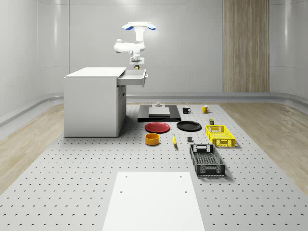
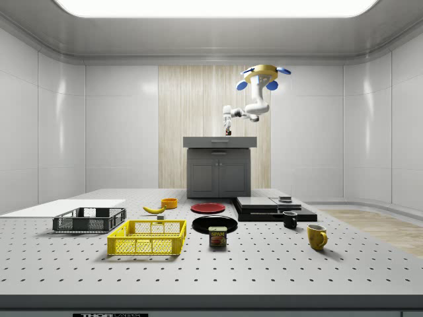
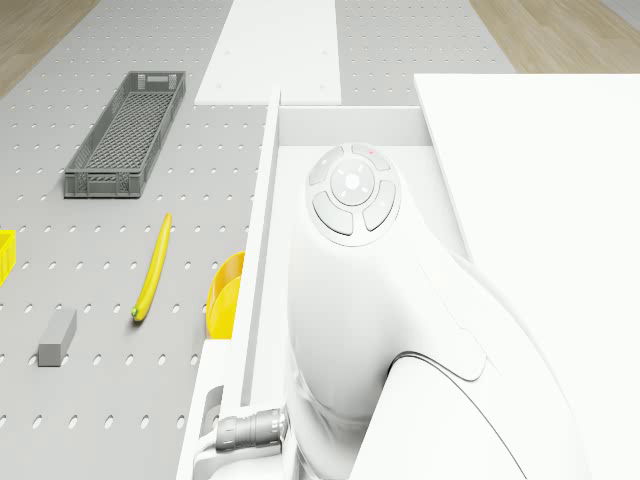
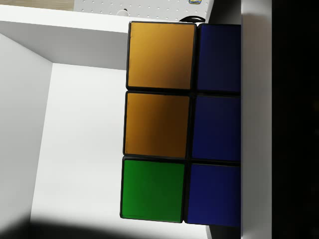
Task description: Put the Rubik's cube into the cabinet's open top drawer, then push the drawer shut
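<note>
The drone (image 1: 138, 26) is seen hovering in the air above the open top drawer (image 1: 133, 77) of the white cabinet (image 1: 94, 102), and its arm (image 1: 126, 46) is bent down so that the gripper (image 1: 137, 66) is placed just over the drawer. In the wrist view the Rubik's cube (image 4: 169, 122) is shown very close, with orange, green and blue squares, and it is held clamped between the fingers above the white inside of the drawer. On the table (image 1: 72, 183) an orange bowl (image 1: 152, 139), a banana (image 1: 174, 141) and a grey crate (image 1: 207, 160) are found well apart from the cabinet.
</note>
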Controlling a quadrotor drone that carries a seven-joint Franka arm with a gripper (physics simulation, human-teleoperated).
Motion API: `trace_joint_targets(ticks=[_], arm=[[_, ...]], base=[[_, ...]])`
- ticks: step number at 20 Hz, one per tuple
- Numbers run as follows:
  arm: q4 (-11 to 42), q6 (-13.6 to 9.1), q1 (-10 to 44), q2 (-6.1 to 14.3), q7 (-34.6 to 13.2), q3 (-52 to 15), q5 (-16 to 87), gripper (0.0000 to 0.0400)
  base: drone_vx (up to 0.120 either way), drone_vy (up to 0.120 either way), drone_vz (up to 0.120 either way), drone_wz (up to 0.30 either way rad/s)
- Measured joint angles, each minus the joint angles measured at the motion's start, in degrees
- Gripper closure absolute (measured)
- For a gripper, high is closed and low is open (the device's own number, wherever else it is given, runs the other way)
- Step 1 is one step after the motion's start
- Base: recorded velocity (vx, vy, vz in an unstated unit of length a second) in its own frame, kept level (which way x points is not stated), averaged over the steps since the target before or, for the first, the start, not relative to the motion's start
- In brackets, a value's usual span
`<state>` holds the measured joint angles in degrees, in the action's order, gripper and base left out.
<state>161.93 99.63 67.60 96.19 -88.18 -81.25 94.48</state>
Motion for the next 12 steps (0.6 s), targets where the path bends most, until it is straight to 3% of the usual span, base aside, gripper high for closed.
trace_joint_targets(ticks=[12], arm=[[-2.3, 1.8, 2.4, -1.8, -1.2, 10.0, 9.8, 0.0108]], base=[[0.0, 0.0, 0.0, 0.0]])
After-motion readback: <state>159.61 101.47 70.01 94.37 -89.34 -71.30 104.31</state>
